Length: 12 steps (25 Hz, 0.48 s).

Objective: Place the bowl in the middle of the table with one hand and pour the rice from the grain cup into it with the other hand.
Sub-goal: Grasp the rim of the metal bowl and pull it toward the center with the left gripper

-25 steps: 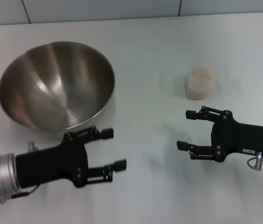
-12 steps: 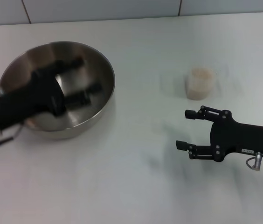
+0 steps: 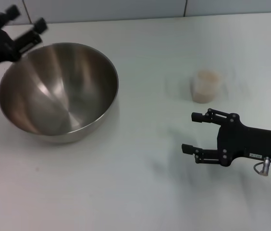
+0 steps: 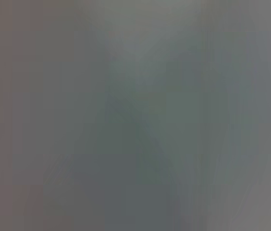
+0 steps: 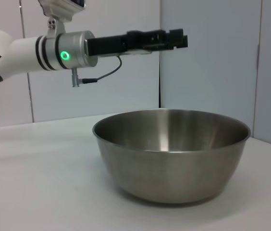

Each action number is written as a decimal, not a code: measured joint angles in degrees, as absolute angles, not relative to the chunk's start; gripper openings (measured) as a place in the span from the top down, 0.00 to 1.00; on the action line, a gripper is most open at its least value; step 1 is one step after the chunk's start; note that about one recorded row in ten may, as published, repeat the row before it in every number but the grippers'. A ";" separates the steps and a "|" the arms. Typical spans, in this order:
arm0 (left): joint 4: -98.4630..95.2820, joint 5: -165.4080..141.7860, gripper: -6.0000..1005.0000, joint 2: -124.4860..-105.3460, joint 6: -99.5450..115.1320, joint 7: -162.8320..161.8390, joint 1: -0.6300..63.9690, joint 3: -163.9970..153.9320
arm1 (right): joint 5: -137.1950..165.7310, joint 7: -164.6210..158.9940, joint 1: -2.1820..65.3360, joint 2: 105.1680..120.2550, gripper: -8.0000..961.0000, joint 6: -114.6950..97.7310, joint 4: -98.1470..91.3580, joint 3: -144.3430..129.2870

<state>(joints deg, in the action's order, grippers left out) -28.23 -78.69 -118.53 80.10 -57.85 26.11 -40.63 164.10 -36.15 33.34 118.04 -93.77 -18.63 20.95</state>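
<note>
The steel bowl (image 3: 58,86) stands empty on the left part of the white table (image 3: 135,192). It also shows in the right wrist view (image 5: 171,154). The grain cup (image 3: 206,86), holding rice (image 3: 207,77), stands upright at the right, beyond my right gripper. My right gripper (image 3: 190,132) is open and empty, low over the table, a short way in front of the cup. My left gripper (image 3: 27,18) is open and empty, raised above the bowl's far left rim; the right wrist view shows it (image 5: 176,38) well above the bowl. The left wrist view shows only a grey blur.
A tiled wall (image 3: 126,9) runs along the table's far edge. Bare tabletop lies between the bowl and the cup (image 3: 154,82).
My left gripper has risen from the front left of the table, passed over the bowl and now hangs above its far left rim. The right arm, bowl and cup have not moved.
</note>
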 joint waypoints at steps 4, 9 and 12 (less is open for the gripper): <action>-28.60 -77.65 0.22 -118.42 72.39 -56.74 26.39 -39.13 | 163.73 -36.15 33.31 118.09 0.13 -94.00 -18.63 20.94; -28.77 -77.02 0.22 -118.40 70.94 -56.70 26.43 -39.02 | 163.73 -36.15 33.31 118.12 0.13 -94.10 -18.66 21.01; -28.79 -77.00 0.23 -118.34 70.87 -56.96 26.44 -39.07 | 163.73 -36.12 33.30 118.13 0.13 -94.03 -18.64 21.00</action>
